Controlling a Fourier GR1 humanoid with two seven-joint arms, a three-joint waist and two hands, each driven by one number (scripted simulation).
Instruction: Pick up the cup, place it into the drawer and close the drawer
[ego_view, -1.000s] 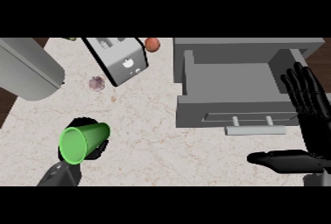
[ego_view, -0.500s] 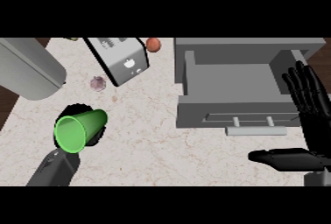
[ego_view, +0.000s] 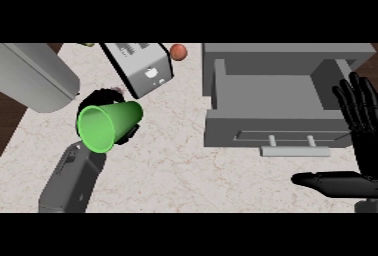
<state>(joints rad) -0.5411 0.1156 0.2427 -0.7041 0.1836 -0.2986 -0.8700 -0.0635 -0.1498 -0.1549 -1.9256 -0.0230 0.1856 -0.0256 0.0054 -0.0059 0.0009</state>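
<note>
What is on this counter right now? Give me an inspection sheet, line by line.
Surface: pale marbled counter.
Job's things: green cup held off the counter, tipped with its mouth toward the camera; grey drawer open, nothing seen inside, bar handle at its front.
Clutter: toaster, large grey canister, small reddish ball.
Hands: left hand curled round the cup; right hand open, fingers up, resting at the right edge.
Cables: nothing seen.
Surroundings: dark floor past the counter's left edge.

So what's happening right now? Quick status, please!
Left robot hand curled round green cup, cup lifted, mouth facing camera. Right robot hand open, resting beside drawer. Drawer open, nothing blocking it.
</note>
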